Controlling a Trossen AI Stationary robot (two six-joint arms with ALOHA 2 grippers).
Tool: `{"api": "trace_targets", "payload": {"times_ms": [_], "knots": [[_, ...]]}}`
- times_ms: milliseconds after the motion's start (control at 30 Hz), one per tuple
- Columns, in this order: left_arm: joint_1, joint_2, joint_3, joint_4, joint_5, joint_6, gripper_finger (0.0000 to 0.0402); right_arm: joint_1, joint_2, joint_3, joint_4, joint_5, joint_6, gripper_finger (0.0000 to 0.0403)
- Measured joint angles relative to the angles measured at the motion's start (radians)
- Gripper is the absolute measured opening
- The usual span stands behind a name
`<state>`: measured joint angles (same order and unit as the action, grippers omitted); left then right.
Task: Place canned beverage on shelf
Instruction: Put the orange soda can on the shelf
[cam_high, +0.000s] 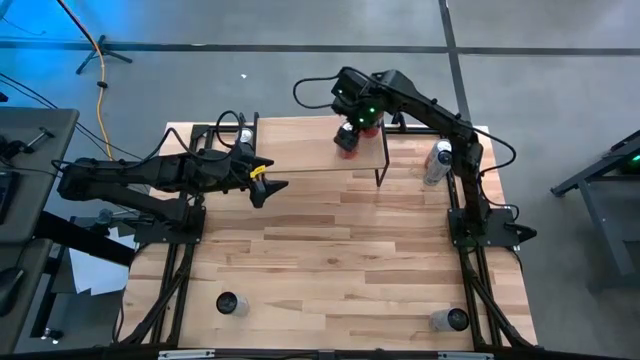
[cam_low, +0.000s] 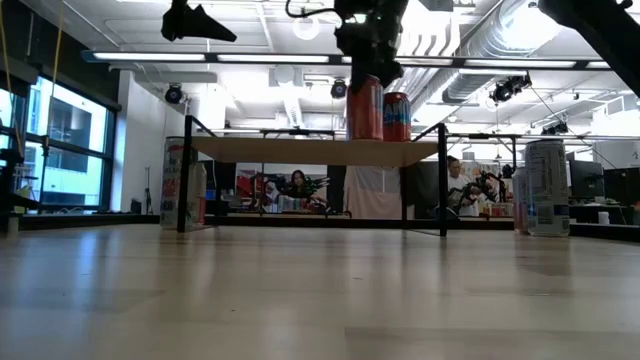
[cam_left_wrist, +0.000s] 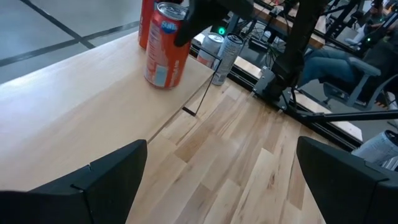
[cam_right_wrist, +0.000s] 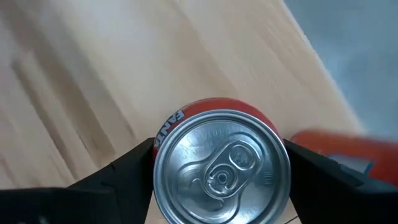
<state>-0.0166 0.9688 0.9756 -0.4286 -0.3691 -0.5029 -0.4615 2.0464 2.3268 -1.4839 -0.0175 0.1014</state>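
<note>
The right gripper (cam_right_wrist: 217, 171) stood over the shelf (cam_high: 300, 145), its fingers (cam_right_wrist: 121, 171) touching both sides of the orange can (cam_right_wrist: 221, 165), which stood upright on the plank beside a second red can (cam_low: 397, 116). I judged this the grasping step; next the fingers must keep hold and move the can. The left gripper (cam_left_wrist: 217, 180) waited open beside the shelf.

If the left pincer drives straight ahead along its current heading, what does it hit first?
Probably the shelf's front edge or right leg. The left pincer may pass over the shelf top; height is unclear.
</note>
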Motion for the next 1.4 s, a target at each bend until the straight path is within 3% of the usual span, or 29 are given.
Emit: {"api": "trace_targets", "payload": {"times_ms": [133, 467, 667, 1100, 1400], "knots": [[0.0, 0.0, 0.0, 0.0, 0.0, 0.034, 0.0376, 0.034, -0.001, 0.001, -0.024, 0.025, 0.184, 0.0285], [0.0, 0.0, 0.0, -0.029, 0.041, 0.057, 0.0376, 0.086, -0.007, 0.0, -0.094, 0.224, 0.556, 0.0285], [0.0, 0.0, 0.0, -0.028, 0.065, 0.069, 0.0376, 0.084, -0.016, 0.0, -0.096, 0.267, 0.701, 0.0285], [0.0, 0.0, 0.0, -0.03, 0.098, 0.105, 0.0376, 0.102, -0.103, -0.033, -0.088, 0.33, 0.8, 0.0285], [0.0, 0.0, 0.0, -0.031, 0.098, 0.089, 0.0376, 0.095, -0.243, -0.274, -0.077, 0.347, 0.856, 0.0285]]}}
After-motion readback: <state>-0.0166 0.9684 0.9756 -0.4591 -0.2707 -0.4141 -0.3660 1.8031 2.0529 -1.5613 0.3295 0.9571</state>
